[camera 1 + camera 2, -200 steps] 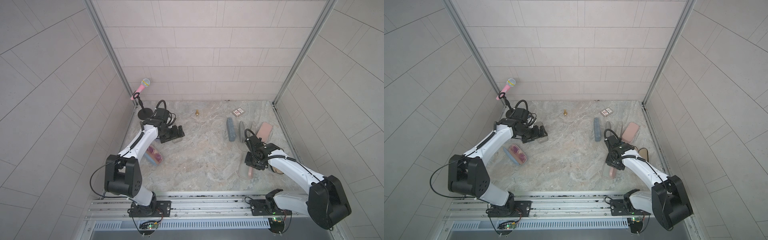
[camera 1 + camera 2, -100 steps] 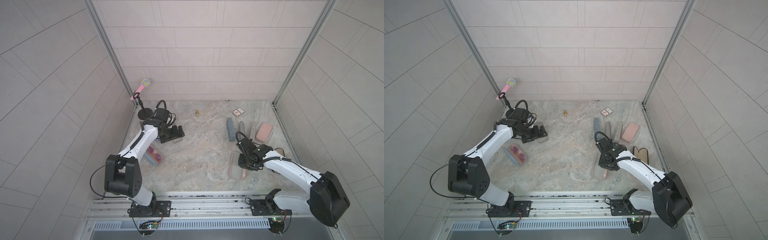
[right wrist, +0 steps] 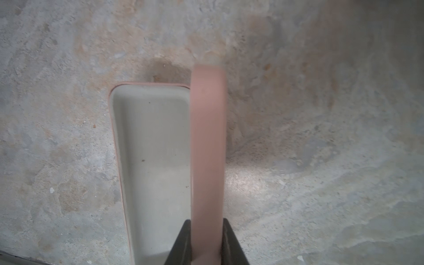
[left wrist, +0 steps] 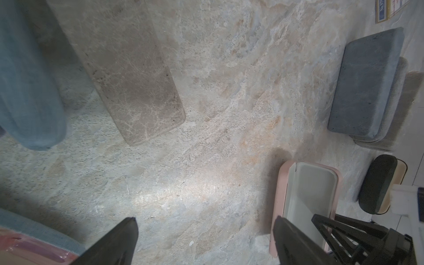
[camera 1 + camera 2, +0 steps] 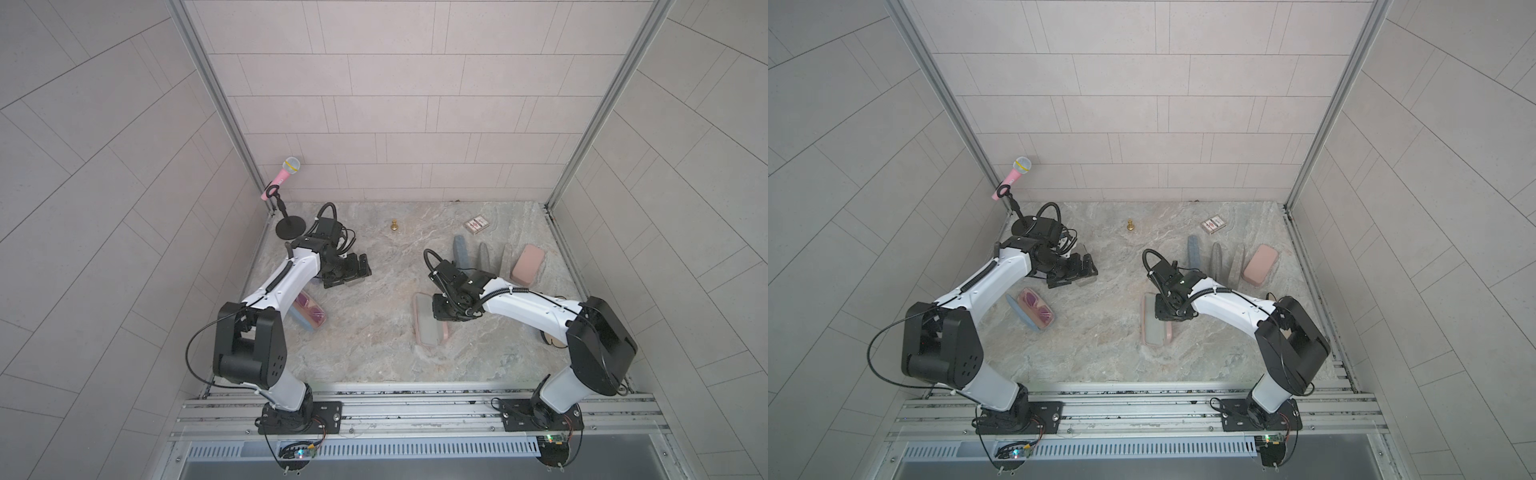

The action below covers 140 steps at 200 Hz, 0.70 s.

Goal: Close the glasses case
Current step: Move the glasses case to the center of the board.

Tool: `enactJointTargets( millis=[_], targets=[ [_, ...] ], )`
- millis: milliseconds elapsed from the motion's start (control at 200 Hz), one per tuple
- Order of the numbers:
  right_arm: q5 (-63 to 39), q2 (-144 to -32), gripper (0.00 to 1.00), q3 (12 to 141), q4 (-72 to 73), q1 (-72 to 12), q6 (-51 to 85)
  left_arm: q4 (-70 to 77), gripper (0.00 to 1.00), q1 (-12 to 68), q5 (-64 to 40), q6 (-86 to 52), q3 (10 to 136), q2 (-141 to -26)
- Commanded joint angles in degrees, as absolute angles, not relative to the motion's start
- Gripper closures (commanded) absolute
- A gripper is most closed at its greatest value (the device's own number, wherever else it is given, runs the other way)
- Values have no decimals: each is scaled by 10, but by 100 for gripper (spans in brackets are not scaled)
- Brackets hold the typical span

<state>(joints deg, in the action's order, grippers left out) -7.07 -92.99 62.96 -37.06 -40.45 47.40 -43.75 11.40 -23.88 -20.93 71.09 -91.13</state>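
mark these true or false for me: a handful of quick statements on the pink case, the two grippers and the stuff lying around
1. The right gripper clamps the lid of the pink glasses case. True.
2. The pink glasses case is shut. False: it is open, with its grey lining showing.
3. The left gripper holds the sunglasses. False: its jaws stand open and empty; the sunglasses lie in a blue case.
4. A pink microphone stands in a back corner. True.
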Motion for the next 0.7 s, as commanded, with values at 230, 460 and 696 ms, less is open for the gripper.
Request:
enactJointTargets(
  millis=[230,460,696],
  targets=[
    [-92,-1004,78,690,-361,-406,446,-454,0,147,-209,-198,709,-921],
    [-87,-1008,71,706,-373,-405,446,-454,3,154,-214,-198,710,-922],
    [-80,-996,68,700,-379,-402,451,-453,4,162,-214,-196,710,-920]
  ],
)
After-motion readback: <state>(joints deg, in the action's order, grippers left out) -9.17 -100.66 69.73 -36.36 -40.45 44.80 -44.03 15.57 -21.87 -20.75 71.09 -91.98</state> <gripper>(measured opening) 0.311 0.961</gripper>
